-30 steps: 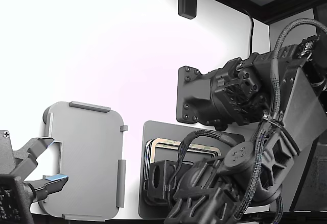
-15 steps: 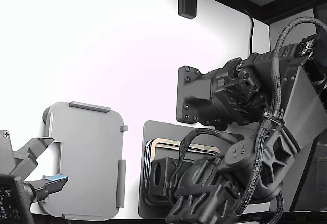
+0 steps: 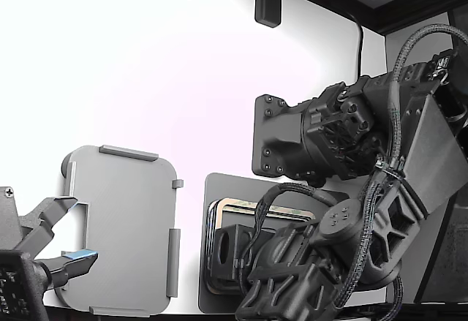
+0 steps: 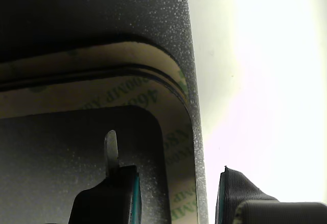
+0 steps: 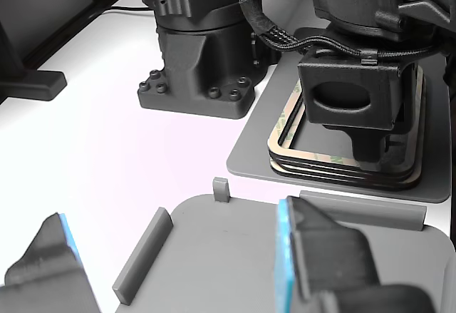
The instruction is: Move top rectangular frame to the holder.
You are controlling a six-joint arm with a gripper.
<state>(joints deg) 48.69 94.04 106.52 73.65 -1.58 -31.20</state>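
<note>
The arm reaches down over a stack of frames [image 5: 342, 162] lying on a dark mat [image 3: 212, 244] near the surface's [image 3: 146, 65] front edge, toward the exterior view's right. The stack sits inside the mat's outline, several thin tan rings one on another, edges nearly flush. The top frame [image 4: 173, 132] is the uppermost ring; its rounded corner shows close in the wrist view, with faint green lettering on the beige face and a dark seam separating it from the ring beneath.

The claw [image 4: 176, 196] hangs low at that corner with its jaws spread narrowly. One finger [image 4: 110, 196] stands over the dark open centre of the ring, a thin metal tip rising from it. The other, ribbed finger [image 4: 237, 193] stands beyond the mat's outer edge, over the white surface. The frame's side bar and the mat's rim lie between them. Whether either finger touches the frame cannot be told.

The holder [image 3: 121, 226] lies flat beside the mat, on the exterior view's left, near the surface's front edge, apart from the mat by a strip of white. Raised tabs [image 5: 142, 256] stand along its edges. A second claw [image 3: 55, 251] hovers open at the holder's outer side.

The arm's black base [image 5: 196, 63] is bolted to the surface behind the mat.
</note>
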